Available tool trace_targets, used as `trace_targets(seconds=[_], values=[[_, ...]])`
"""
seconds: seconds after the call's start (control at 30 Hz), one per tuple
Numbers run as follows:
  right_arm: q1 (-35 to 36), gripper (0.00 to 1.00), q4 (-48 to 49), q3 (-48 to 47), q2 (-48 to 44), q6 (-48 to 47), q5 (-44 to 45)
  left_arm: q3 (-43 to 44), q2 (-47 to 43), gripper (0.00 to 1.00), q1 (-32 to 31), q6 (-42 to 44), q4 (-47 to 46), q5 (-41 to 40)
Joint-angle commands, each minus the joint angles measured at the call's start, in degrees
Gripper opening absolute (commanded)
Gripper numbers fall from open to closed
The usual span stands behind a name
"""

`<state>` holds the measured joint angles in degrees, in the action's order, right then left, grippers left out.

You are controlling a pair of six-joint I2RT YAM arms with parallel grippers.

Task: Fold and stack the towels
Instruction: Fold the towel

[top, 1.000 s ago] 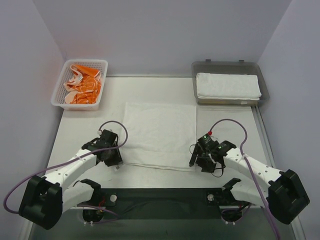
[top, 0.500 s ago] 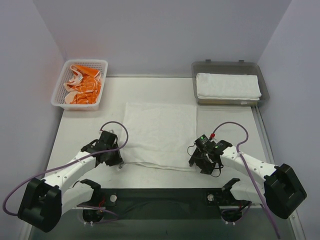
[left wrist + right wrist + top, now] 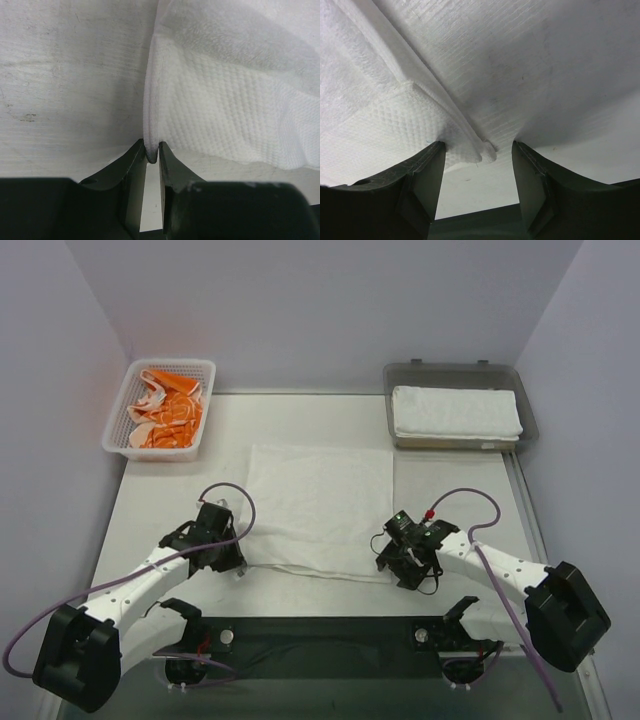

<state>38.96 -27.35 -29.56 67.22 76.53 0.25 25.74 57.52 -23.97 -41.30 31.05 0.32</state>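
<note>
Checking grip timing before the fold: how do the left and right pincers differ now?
The left pincer is shut on the near-left edge of the spread towel; the right pincer stands open, jaws either side of the near-right corner. The left holds a thin upright edge, the right straddles a bunched corner. Both sit low at the towel's near edge.

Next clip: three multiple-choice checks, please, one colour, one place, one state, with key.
1. The crumpled cloth in the white mesh plastic basket is: A orange and white; B blue; C green.
2. The folded white terry towel lies: A in that basket; B in the grey translucent plastic tray; C on the floor.
3. The left hand is: A wide open; B shut on the flat white towel's corner; C out of view.
Key: 1 A, the top view shows orange and white; 2 B, it fills the tray; 3 B, the wrist view shows the hem pinched.
</note>
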Motion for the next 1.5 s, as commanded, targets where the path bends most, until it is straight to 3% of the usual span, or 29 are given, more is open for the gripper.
trace_targets(seconds=[0.0, 0.13, 0.23, 0.37, 0.43, 0.6, 0.63, 0.67, 0.77, 0.97, 1.1, 1.2, 1.3, 1.43, 1.47], values=[[1.29, 0.54, -2.97, -0.23, 3.35, 3.18, 3.0, -0.07, -1.35, 0.26, -0.38, 0.34, -2.4, 0.39], [2.35, 0.49, -3.23, -1.46, 5.11, 3.45, 3.61, -0.07, -1.44, 0.26, -0.38, 0.08, -2.48, 0.03], [2.61, 0.37, -3.23, -1.03, 5.11, 4.33, 3.97, -0.16, -1.53, 0.25, -0.38, 0.17, -2.4, 0.12], [2.61, 0.06, -3.14, -0.94, 4.76, 4.15, 4.76, -0.25, -1.79, 0.22, -0.38, -0.1, -2.4, 0.12], [2.52, 0.0, -2.97, -1.37, 5.02, 3.45, 5.28, -0.34, -1.71, 0.21, -0.29, -0.18, -2.31, 0.12], [2.52, 0.0, -2.18, -2.96, 5.82, -0.15, 6.07, -0.07, -2.41, 0.23, -0.29, -0.89, -1.52, -1.54], [2.44, 0.0, -2.09, -3.13, 5.9, -0.68, 6.08, -0.25, -2.5, 0.27, -0.29, -1.24, -1.34, -1.63], [2.52, 0.0, -2.09, -3.57, 5.9, -1.12, 6.08, -0.16, -2.67, 0.4, -0.29, -1.41, -1.17, -1.81], [2.52, 0.0, -1.74, -4.19, 5.9, -2.7, 6.08, -0.07, -3.38, 0.57, -0.29, -2.03, -0.38, -2.51], [2.52, 0.0, -0.78, -4.63, 5.47, -4.63, 6.25, 0.19, -2.5, 0.61, -0.2, -2.82, 0.68, -4.79], [2.44, 0.0, 0.28, -4.01, 5.2, -5.25, 5.81, 0.98, 2.84, 0.6, -0.29, -2.38, -0.72, -4.71], [2.35, 0.0, 0.81, -3.84, 4.85, -5.69, 5.55, 1.95, 6.97, 0.57, -0.38, -1.94, -1.43, -4.1], [2.09, 0.0, 1.16, -3.49, 4.15, -6.04, 5.46, 2.04, 9.71, 0.48, -0.73, -1.94, -2.3, -3.49], [1.47, 0.0, 1.43, -2.96, 3.09, -6.13, 5.37, 2.83, 12.27, 0.29, -1.87, -1.15, -2.22, -2.69], [0.95, 0.0, 1.51, -2.78, 2.83, -6.13, 5.2, 3.0, 12.53, 0.15, -2.05, -1.15, -2.05, -2.6]])
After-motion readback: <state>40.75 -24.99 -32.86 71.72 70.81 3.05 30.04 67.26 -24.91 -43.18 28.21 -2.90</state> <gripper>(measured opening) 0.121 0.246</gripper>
